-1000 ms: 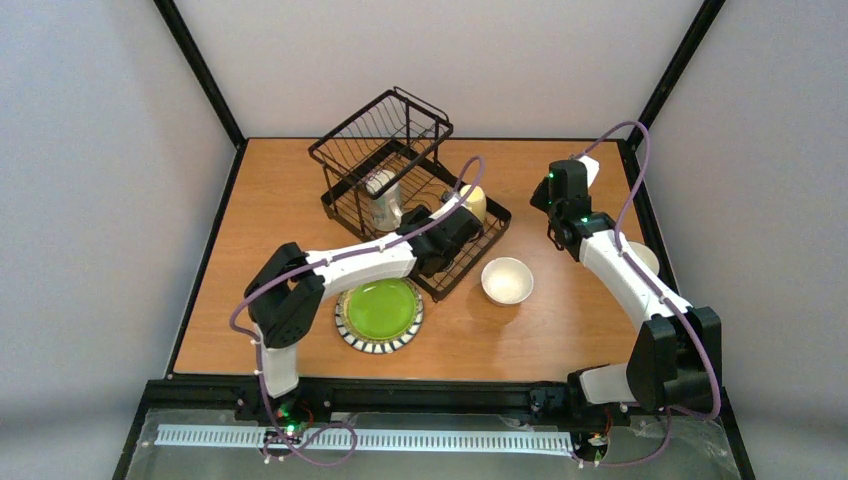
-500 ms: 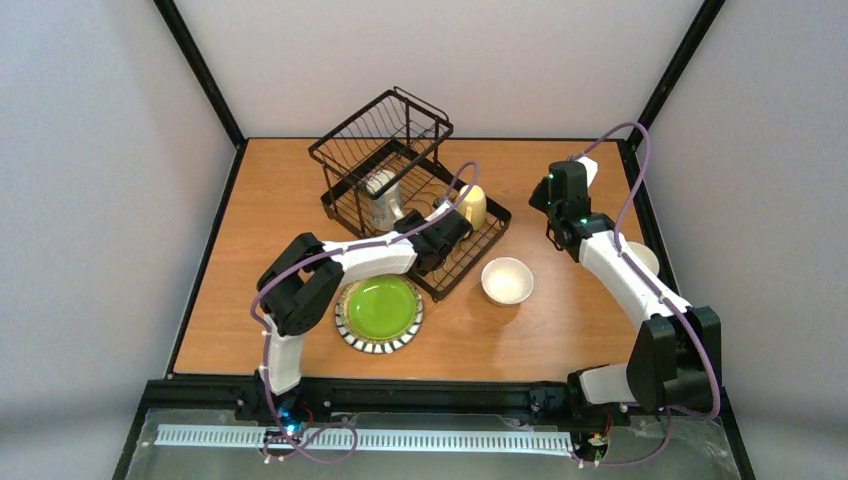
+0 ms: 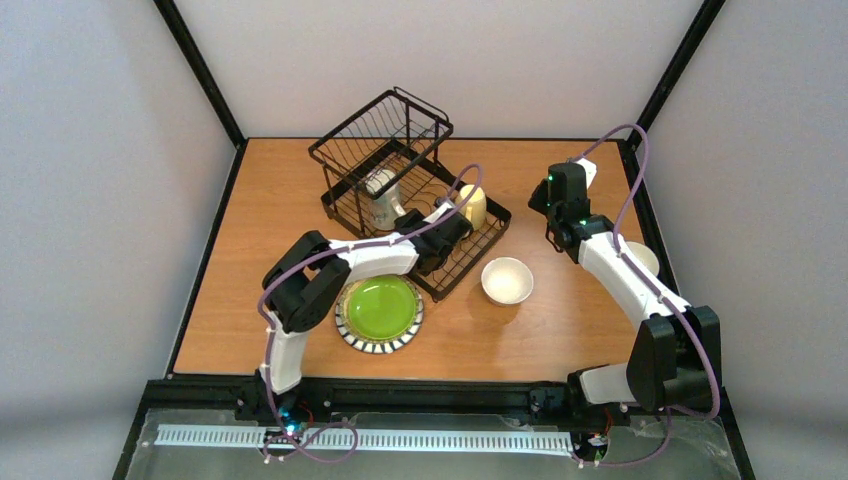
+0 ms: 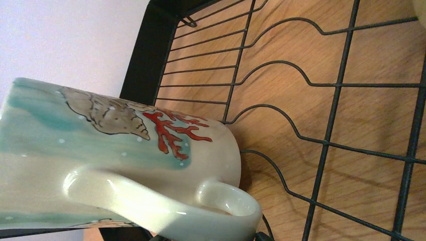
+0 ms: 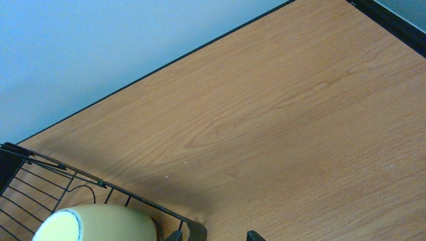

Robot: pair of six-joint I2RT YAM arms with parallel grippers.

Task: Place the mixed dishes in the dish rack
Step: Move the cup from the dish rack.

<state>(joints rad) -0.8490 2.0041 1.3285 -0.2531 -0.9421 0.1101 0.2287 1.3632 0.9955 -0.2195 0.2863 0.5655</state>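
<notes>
Hovering low over the flat floor of the rack [image 3: 385, 130], the left gripper [image 3: 452, 232] has its jaws spread wide and grips no dish. From it, a mug with teal bands, a shell and red coral [image 3: 384, 203] sits at 10 o'clock, under the raised basket. A pale yellow mug [image 3: 473, 205] sits at 1 o'clock, by the rack's right rim. That makes two mugs, both inside the one black wire rack, which lies toward 11 o'clock on the table [image 3: 280, 240].

Outside the rack, one green plate lies stacked on a larger plate with a striped rim [image 3: 380, 310] at 7 o'clock from that gripper. One white bowl [image 3: 507, 280] stands at 4 o'clock. A second bowl [image 3: 647, 258] shows partly behind the right arm, at the table's 3 o'clock edge.

The right gripper [image 3: 556, 240] hangs above bare wood just right of the rack, its fingertips apart and holding nothing.
</notes>
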